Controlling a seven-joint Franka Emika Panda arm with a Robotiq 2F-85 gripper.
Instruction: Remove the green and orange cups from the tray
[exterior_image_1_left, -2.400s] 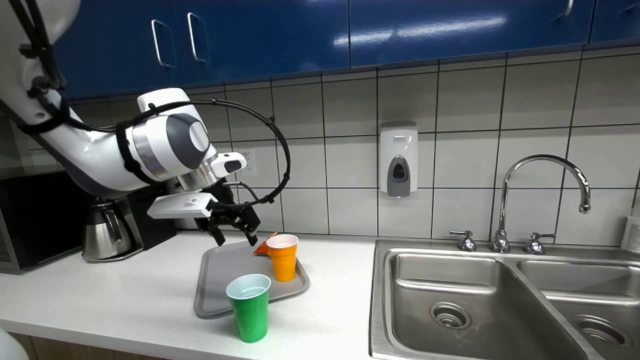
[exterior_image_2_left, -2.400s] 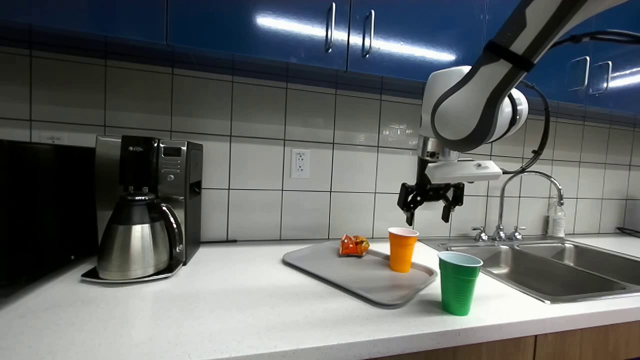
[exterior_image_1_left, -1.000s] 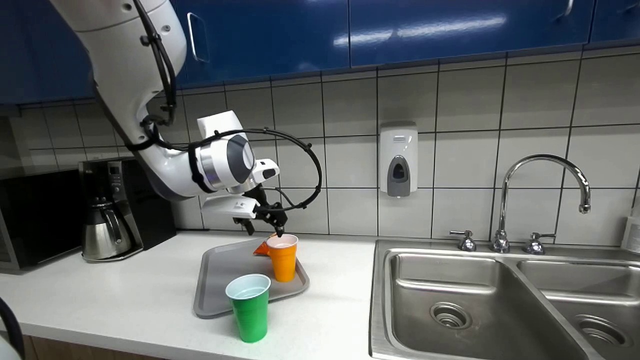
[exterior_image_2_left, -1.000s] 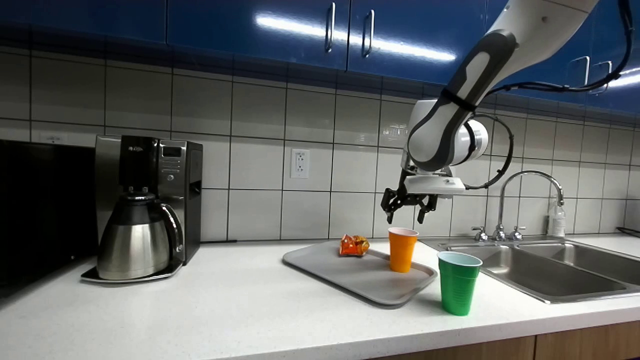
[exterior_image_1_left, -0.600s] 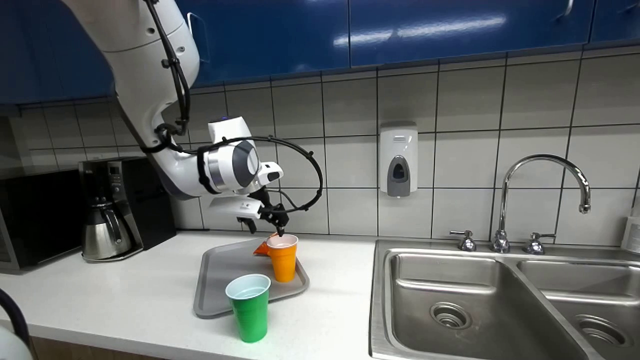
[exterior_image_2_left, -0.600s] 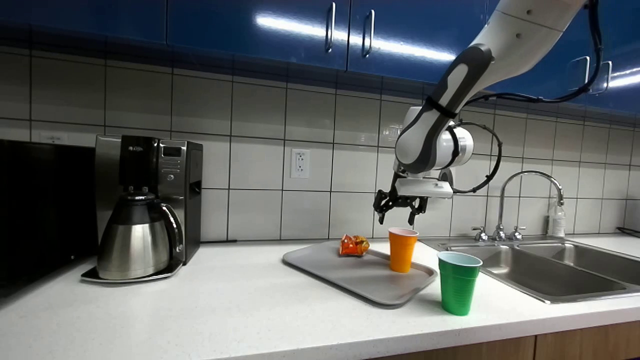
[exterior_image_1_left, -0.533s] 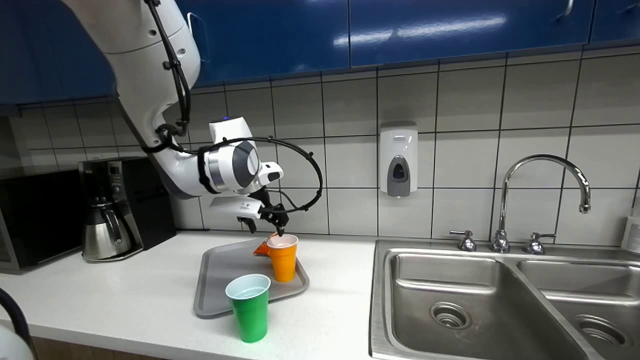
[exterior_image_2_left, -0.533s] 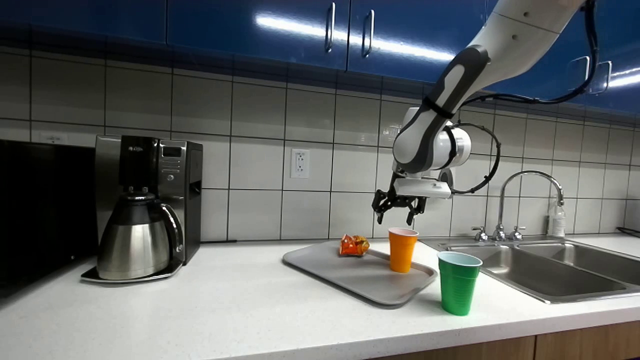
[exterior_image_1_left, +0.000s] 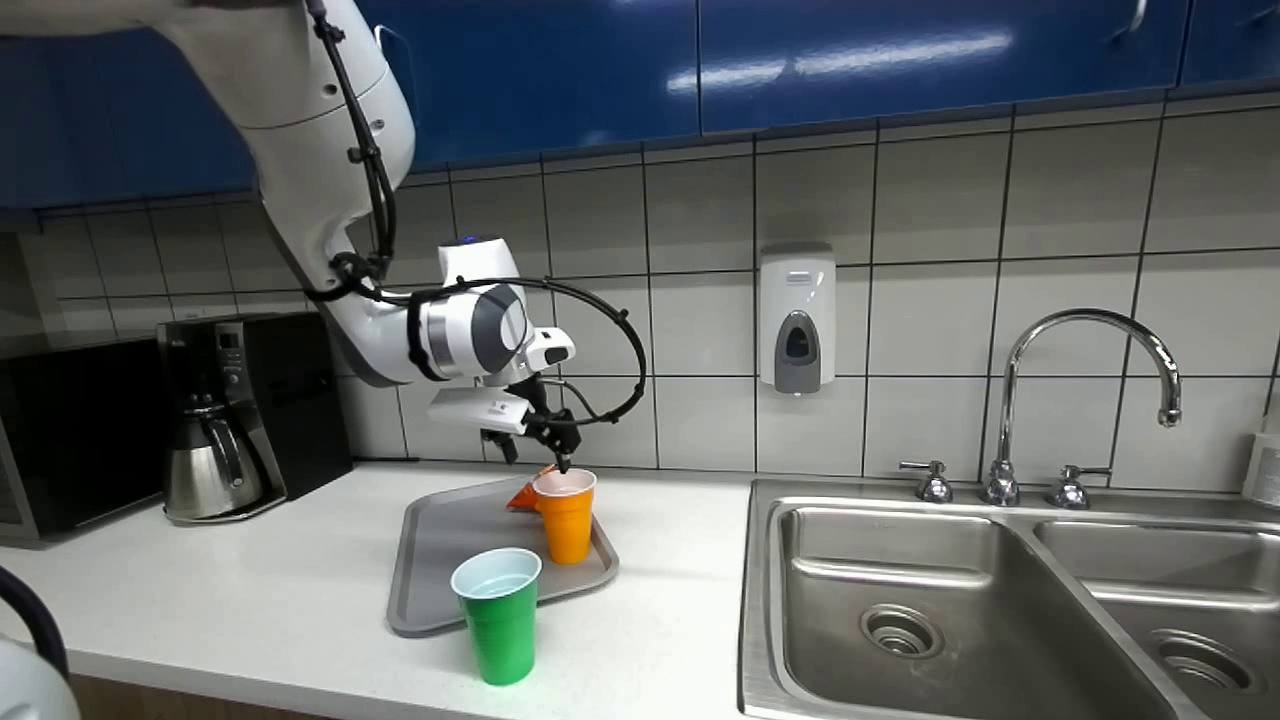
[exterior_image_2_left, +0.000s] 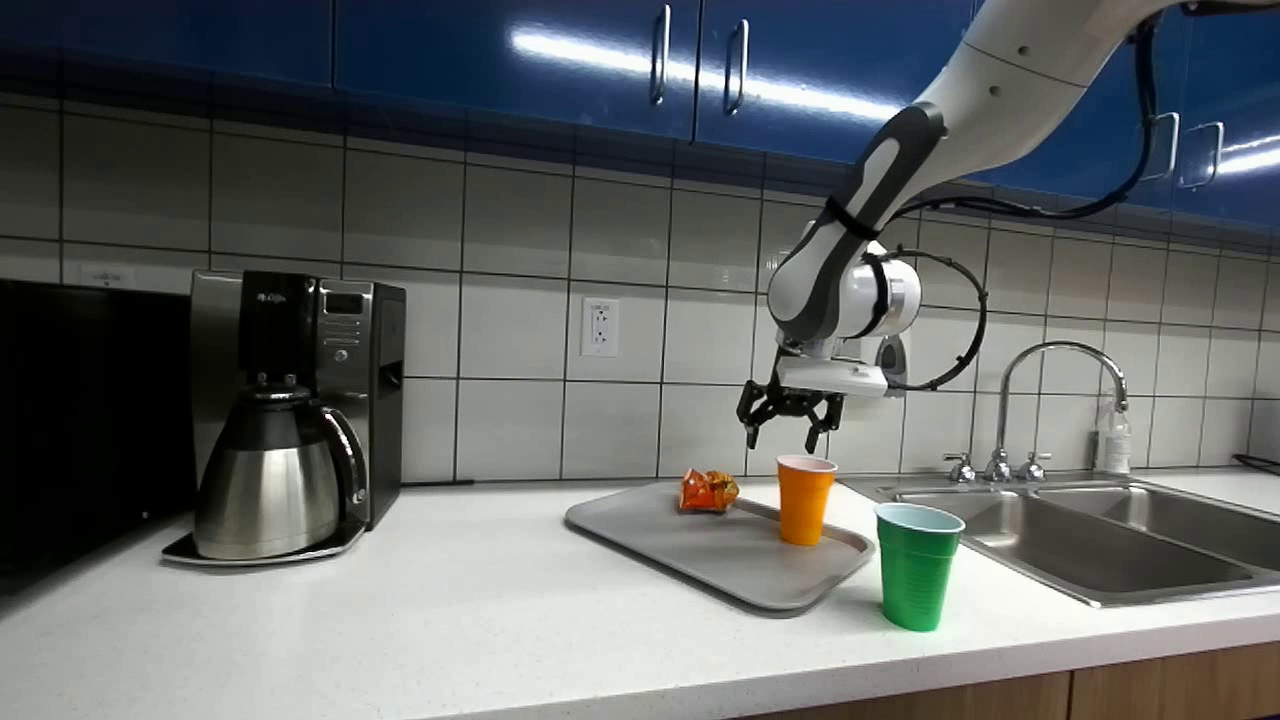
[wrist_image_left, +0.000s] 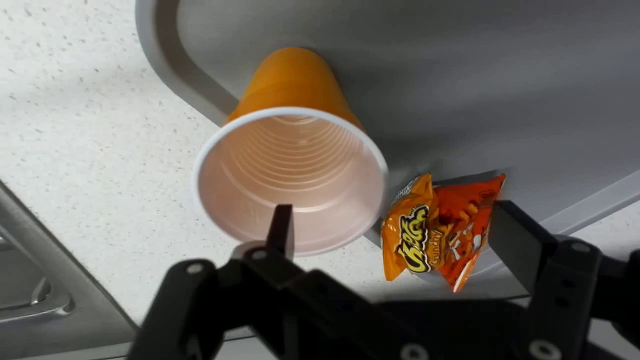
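The orange cup (exterior_image_1_left: 568, 525) (exterior_image_2_left: 802, 510) stands upright on the grey tray (exterior_image_1_left: 440, 550) (exterior_image_2_left: 690, 540), near one end. The green cup (exterior_image_1_left: 500, 625) (exterior_image_2_left: 917, 575) stands upright on the counter just off the tray; it is out of the wrist view. My gripper (exterior_image_1_left: 537, 460) (exterior_image_2_left: 781, 444) is open and empty above the tray, a little higher than the orange cup's rim. In the wrist view, one finger of the gripper (wrist_image_left: 395, 215) shows over the mouth of the orange cup (wrist_image_left: 295, 90), the other beyond the chip bag. The tray (wrist_image_left: 475, 75) lies below.
An orange chip bag (wrist_image_left: 440, 230) (exterior_image_2_left: 708, 491) lies on the tray next to the orange cup, near the tiled wall. A steel sink (exterior_image_1_left: 900, 590) with a faucet (exterior_image_1_left: 1085, 318) is beside the tray. A coffee maker (exterior_image_2_left: 375, 400) stands on the counter. Blue cabinets (exterior_image_2_left: 520, 60) hang above.
My gripper has travelled over the tray toward the back wall, reaching the orange cup and chip bag area, and has slowed. It stays open. The cups, tray and bag have not moved.
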